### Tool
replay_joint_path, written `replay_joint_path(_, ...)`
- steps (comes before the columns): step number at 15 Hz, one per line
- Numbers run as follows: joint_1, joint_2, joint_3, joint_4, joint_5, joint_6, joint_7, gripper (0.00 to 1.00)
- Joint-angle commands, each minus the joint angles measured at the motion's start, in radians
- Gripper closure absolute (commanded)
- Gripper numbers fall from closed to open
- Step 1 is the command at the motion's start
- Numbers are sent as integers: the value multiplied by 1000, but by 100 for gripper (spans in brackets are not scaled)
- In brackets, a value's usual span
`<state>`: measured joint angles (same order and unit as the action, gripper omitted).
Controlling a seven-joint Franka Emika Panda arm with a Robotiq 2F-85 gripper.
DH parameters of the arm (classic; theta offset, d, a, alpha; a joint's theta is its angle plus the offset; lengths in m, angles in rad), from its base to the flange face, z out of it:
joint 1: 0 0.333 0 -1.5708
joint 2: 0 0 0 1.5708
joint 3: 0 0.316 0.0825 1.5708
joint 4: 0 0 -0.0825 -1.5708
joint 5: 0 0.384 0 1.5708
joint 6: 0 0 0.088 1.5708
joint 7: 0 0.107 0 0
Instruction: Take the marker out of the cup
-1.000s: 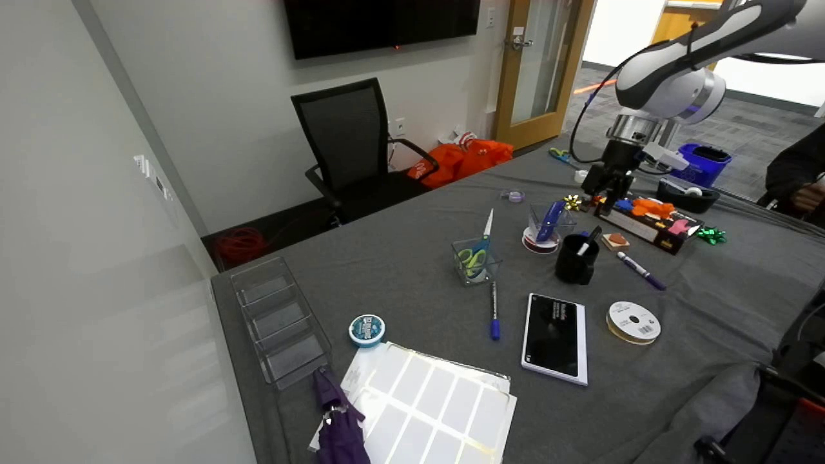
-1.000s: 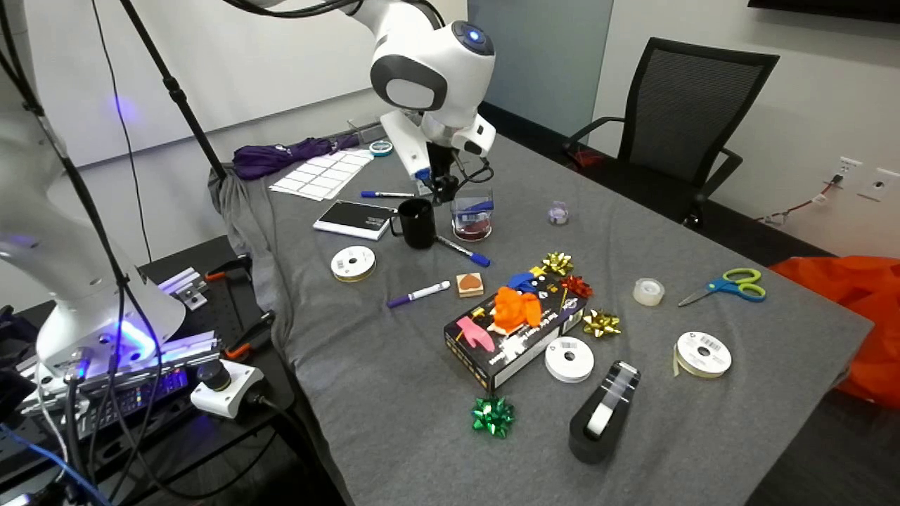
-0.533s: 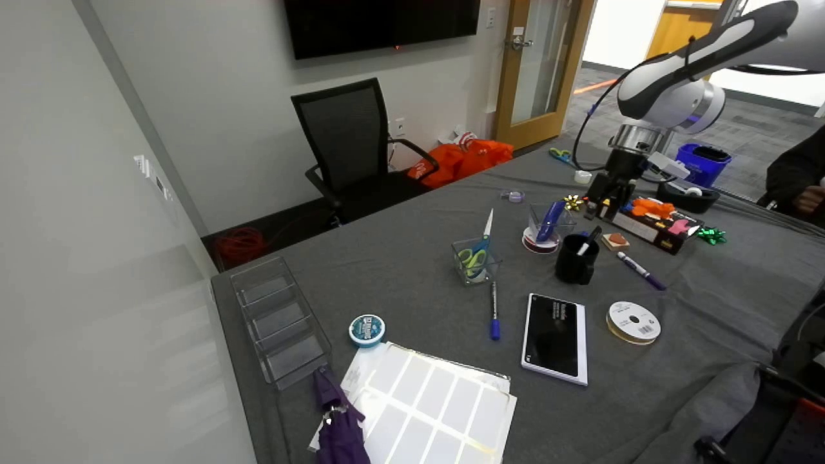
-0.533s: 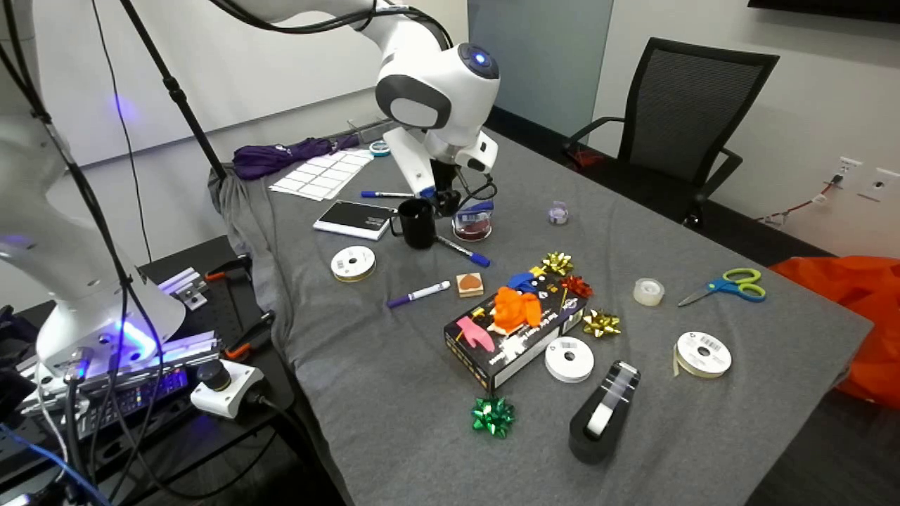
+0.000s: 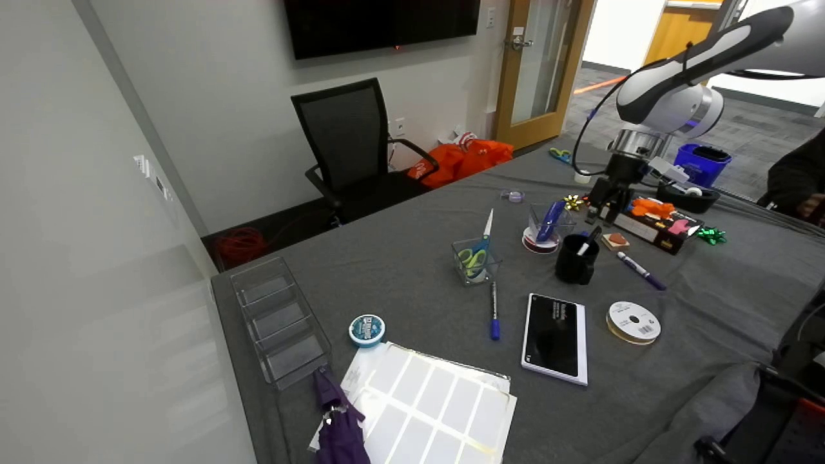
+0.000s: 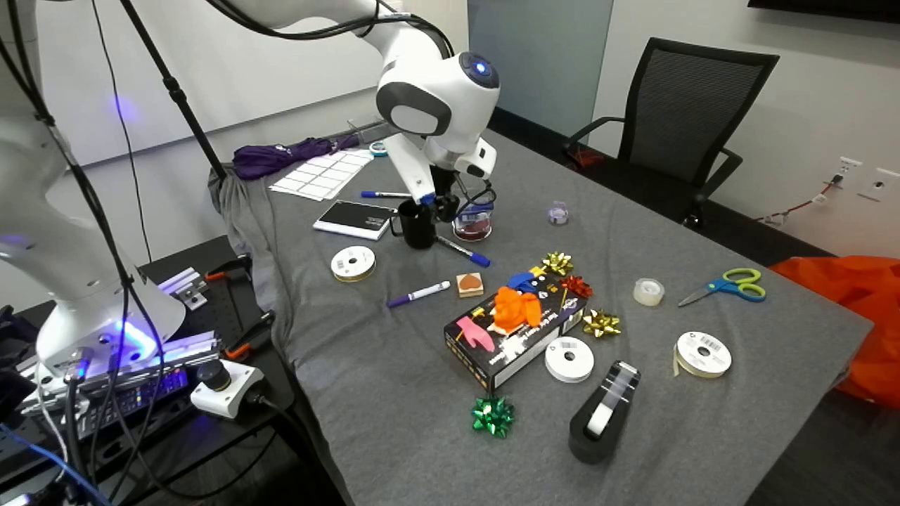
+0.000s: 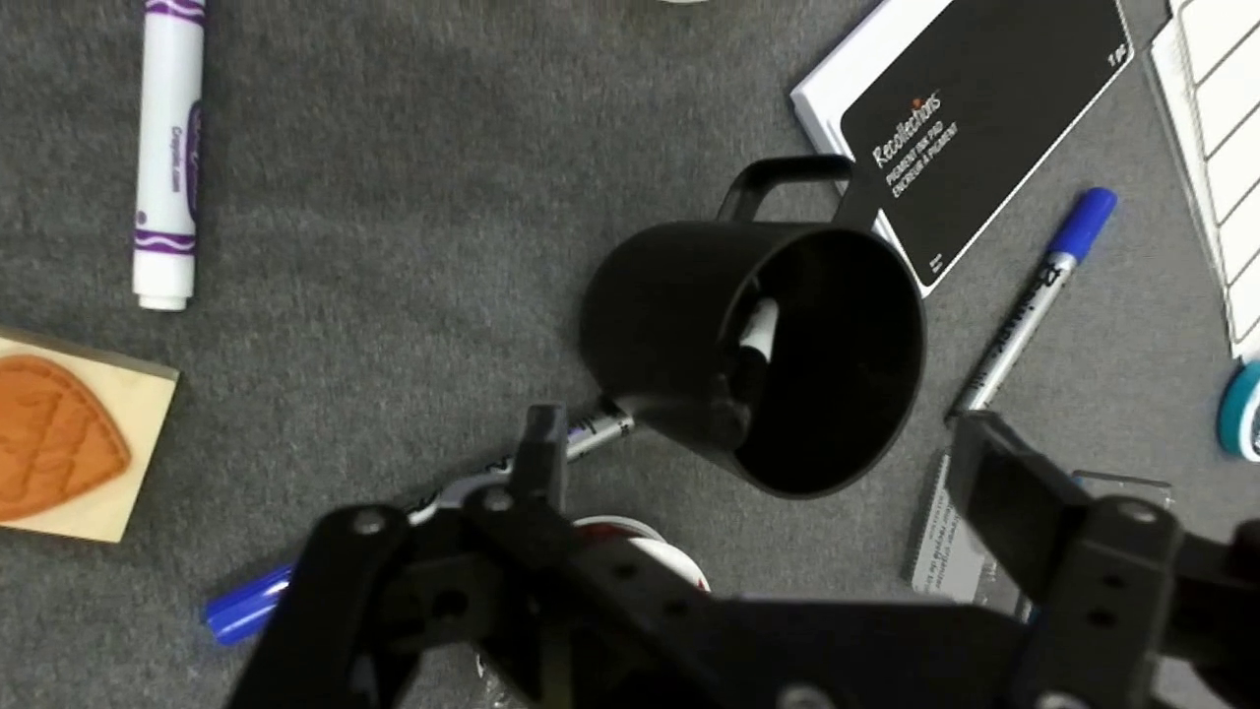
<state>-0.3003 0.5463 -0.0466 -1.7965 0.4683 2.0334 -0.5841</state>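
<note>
Beside the black mug point(image 7: 660, 315), your gripper point(image 7: 773, 448) has its fingers point(image 7: 1009, 473) spread wide

You have hold of nothing: in the wrist view your two fingers stand far apart, and the mug's mouth shows beyond the gap between them. How your fingertips compare in height with its rim, you cannot tell from here.

The mug stands upright on the grey tablecloth point(image 6: 380, 379), and your black-and-white marker point(image 7: 758, 335) is inside it, tilted. In an exterior view the marker's black end sticks up past the rim, near your fingertips, while its white part goes down into the mug.

A blue-capped silver marker point(image 7: 251, 603) lies by the mug with its thin end at the base; whether they touch, you cannot tell. The Recollections ink pad point(image 7: 994, 128) is just beside the mug's handle, and a ribbon spool point(image 6: 341, 263) lies near it. You also have the wooden heart stamp point(image 6: 470, 284) close to the purple Crayola marker point(image 7: 169, 158), and scissors point(image 5: 475, 260) in a clear holder point(image 5: 491, 268).
</note>
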Motion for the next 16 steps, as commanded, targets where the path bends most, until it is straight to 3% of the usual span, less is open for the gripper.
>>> replay_joint_path(1,-28,13,27,-18,10,28,-41,25)
replay_joint_path(2,-29,18,28,-17,9,28,-47,27)
replay_joint_path(12,-36,27,32,-16,7,17,-63,97)
replay_joint_path(13,-38,25,34,-16,11,11,-65,100)
replay_joint_path(16,-46,-4,37,-20,17,-21,-75,97)
